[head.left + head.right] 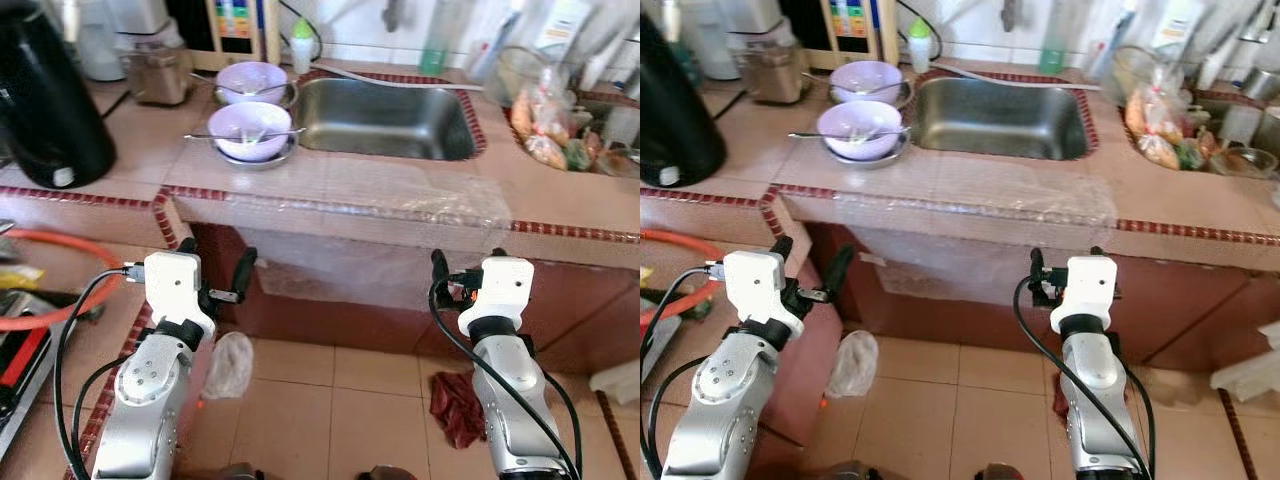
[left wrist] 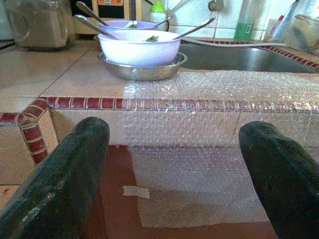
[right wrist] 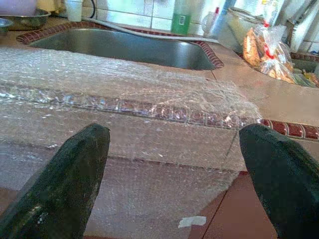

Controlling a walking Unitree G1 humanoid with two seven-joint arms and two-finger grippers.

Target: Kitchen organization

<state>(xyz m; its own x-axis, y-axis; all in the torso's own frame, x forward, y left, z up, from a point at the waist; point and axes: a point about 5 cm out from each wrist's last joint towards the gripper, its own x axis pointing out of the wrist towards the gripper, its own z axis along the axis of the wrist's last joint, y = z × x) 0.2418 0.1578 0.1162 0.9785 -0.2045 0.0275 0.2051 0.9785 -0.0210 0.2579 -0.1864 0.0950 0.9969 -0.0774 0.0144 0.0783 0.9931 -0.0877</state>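
Tiled counter [image 1: 560,200] | lavender bowl [image 1: 252,130] in steel dish, spoon inside

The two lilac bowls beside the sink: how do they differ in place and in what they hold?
The near bowl sits closer to the counter's front edge; the far bowl sits behind it, nearer the wall. The near bowl rests on a steel plate, with utensil handles sticking out to both sides; under the far bowl I can see just a metal rim. Both are pale lilac, upright, and left of the sink.
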